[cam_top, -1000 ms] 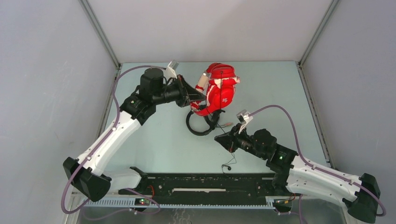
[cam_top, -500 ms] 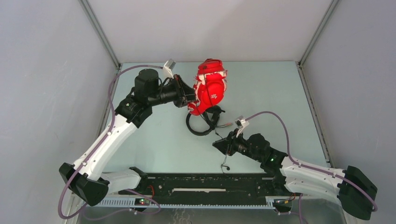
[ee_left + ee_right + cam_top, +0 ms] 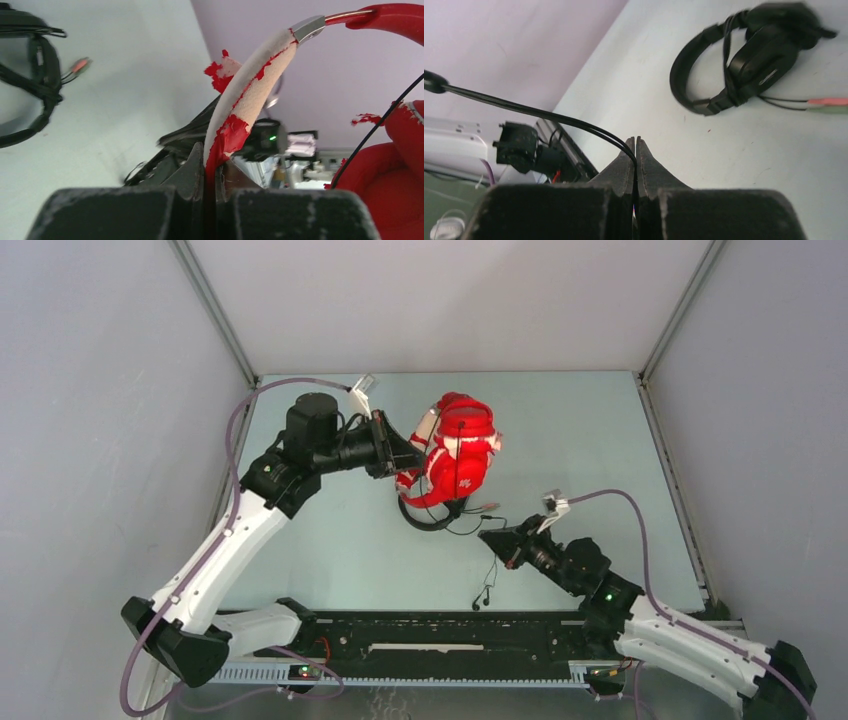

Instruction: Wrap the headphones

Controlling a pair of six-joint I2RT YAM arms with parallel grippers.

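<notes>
Leftmost, the left arm reaches from the near-left corner of the pale green bench toward the middle of its far edge. The left fingers are pressed narrow on the curved headband of the red over-ear headphones with white accents. The left wrist view shows those left fingers pinching the headband's lower end. Its red covering is torn there and pale padding shows through. A silver slider joins the headband to the red earcups at the right of that view.

The red headphones sit near the far edge, a little left of centre. From above they overlap the far side of a black plastic headset that lies flat on the bench. Whether the two touch cannot be told. The black headset has a pink plug just beside it.

A thin dark cable runs from the red headphones toward the near-right corner and into the right fingers. The right wrist view shows the right fingers closed tight on the cable, doubled into two strands. Its free end dangles toward the near edge.
</notes>
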